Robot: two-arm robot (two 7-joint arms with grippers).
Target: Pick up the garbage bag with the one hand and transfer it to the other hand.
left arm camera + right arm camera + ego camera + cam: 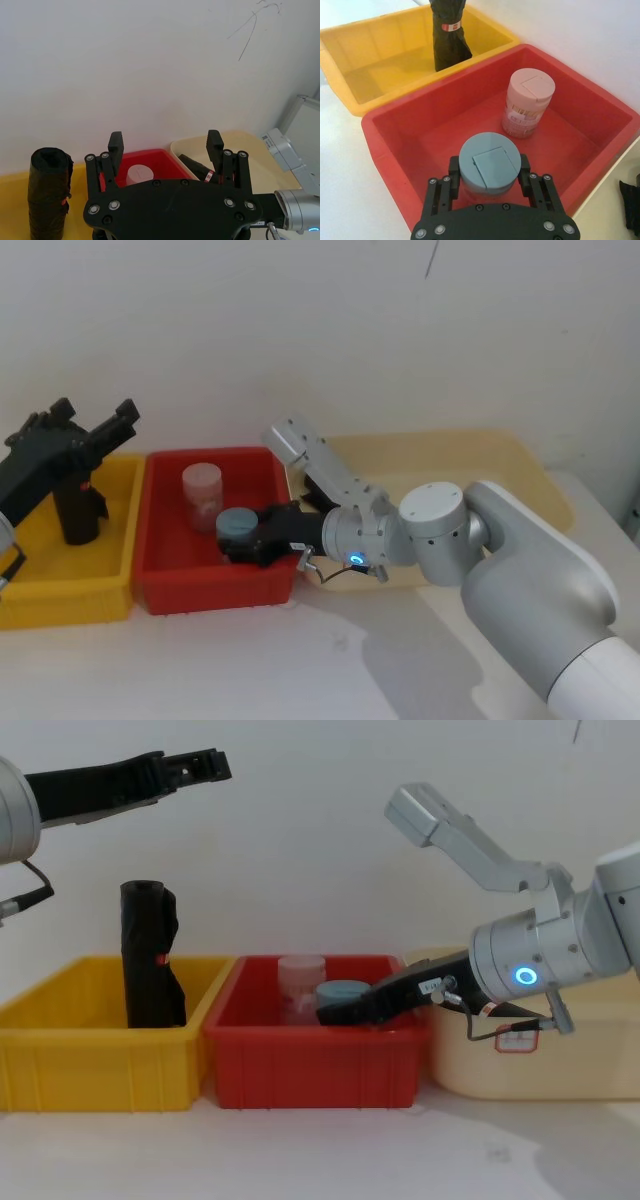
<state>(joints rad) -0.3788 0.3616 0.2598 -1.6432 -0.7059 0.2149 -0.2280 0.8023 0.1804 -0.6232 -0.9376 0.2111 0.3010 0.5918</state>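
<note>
Reach across is the whole question: a garbage bag [192, 164] lies on its side in the beige tub [500, 450] on the robot's right. Its long axis slants along the tub floor, with the plain end toward the red bin [160, 590]. The left end effector [165, 142] hangs high over the yellow bin [60, 1060] with its fingers spread wide and empty. It is well apart from the bag, with the red bin between them. A rumpled black roll [150, 960] stands upright just below it and is a garbage bag too. The right end effector [487, 170] is nearer the bag in the tub, but it sits down in the red bin, closing around a blue-capped jar [237, 525].
</note>
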